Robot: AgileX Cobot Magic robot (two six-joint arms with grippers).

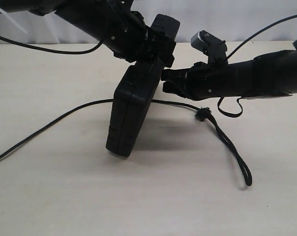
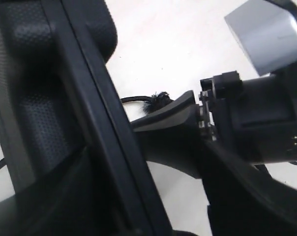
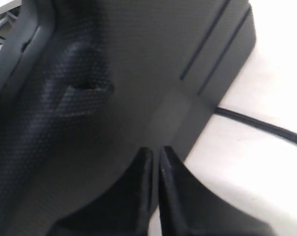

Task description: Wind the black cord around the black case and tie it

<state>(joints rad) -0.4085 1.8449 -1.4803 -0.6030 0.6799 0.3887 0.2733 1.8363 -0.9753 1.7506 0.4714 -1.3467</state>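
Observation:
The black case stands tilted on its lower edge on the table, with my left gripper holding its upper part. The case's textured face fills the left side of the left wrist view and the right wrist view. My right gripper is shut with nothing in it, its tips against the case's right face. The black cord lies on the table, passes behind the case and comes out on the right. Its frayed knot and loop end lie beyond.
A pale wooden table carries everything. The right arm's silver camera housing sits close beside the case. Thin robot cables hang at the back left, and another loops under the right arm.

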